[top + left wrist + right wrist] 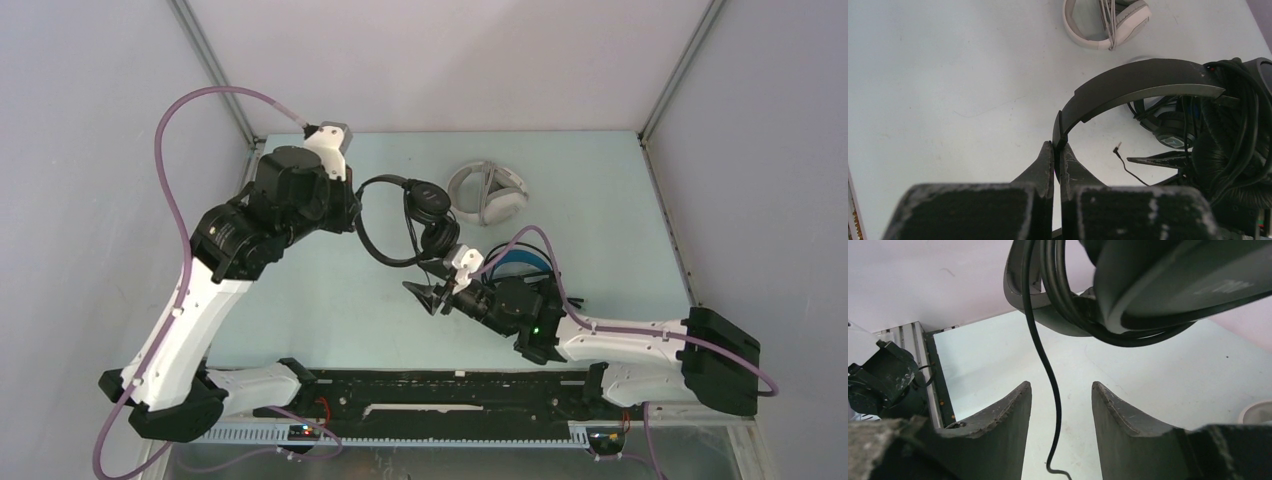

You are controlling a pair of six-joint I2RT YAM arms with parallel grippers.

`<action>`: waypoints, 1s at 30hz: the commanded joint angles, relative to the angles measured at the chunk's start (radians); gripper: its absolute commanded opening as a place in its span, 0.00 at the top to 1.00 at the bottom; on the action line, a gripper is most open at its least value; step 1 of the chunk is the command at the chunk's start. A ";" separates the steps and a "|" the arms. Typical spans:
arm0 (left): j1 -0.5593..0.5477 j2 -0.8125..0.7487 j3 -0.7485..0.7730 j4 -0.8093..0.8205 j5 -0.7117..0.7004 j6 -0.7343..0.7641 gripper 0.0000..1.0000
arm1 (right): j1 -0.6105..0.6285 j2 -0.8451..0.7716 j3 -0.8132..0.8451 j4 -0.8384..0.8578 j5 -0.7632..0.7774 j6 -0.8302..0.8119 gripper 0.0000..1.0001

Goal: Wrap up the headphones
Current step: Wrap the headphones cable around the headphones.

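Left gripper clamped tight on the headband of the slim black headphones, raised over mid-counter toward the far edge. Right gripper part open just beside the earcups, near-edge side; thin black cable hangs untouched between its fingers.

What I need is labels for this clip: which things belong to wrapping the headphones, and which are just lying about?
Job:
slim black headphones, headband pinched by the left hand
their thin black cable, hanging inside the open right hand

Lying about:
large white-grey over-ear headphones
bulky black over-ear headphones with blue accents
the pale tabletop and black base rail
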 commanded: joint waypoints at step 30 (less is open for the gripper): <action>0.007 -0.082 0.065 0.089 0.090 -0.070 1.00 | -0.063 0.226 -0.077 0.399 -0.177 -0.095 0.45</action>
